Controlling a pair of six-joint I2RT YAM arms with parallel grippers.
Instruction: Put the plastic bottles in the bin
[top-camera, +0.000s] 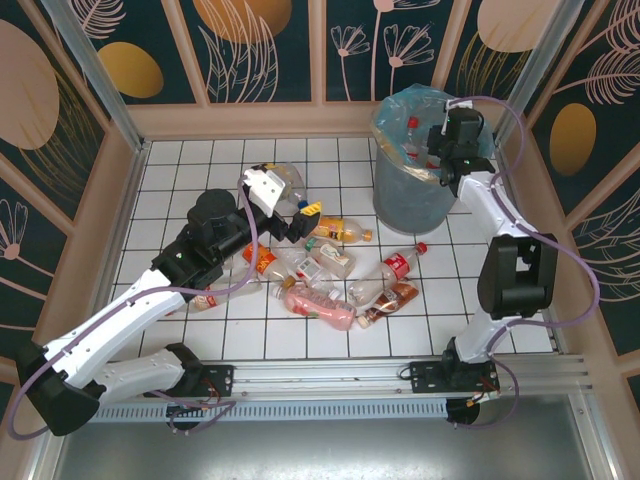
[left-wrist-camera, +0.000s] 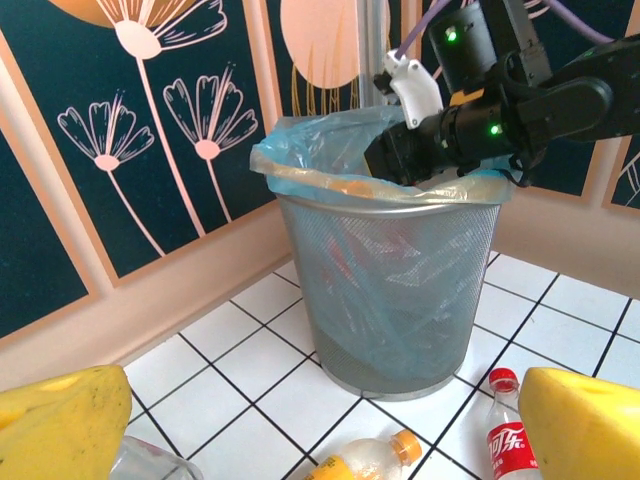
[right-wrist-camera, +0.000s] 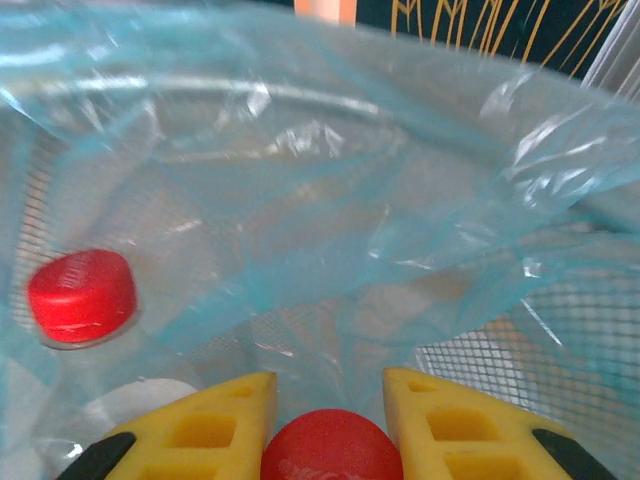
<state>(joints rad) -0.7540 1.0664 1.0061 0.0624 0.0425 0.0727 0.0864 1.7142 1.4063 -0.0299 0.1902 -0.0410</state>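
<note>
Over the bin (top-camera: 410, 200), my right pincer (right-wrist-camera: 330, 395) is pinching a red-capped bottle (right-wrist-camera: 330, 452) well inside the blue-lined rim; my left pincer (top-camera: 287, 200) is hanging spread wide.

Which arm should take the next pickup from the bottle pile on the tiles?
Left. The left gripper hangs open over the clear plastic bottles on the white tiles; the right gripper is shut on a red-capped plastic bottle above the tall grey wire-mesh bin, so probably busy.

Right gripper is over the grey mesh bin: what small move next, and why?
Probably open the right gripper: it pinches a red-capped plastic bottle above the blue-bag-lined grey wire-mesh bin, so the bottle should drop inside.
</note>
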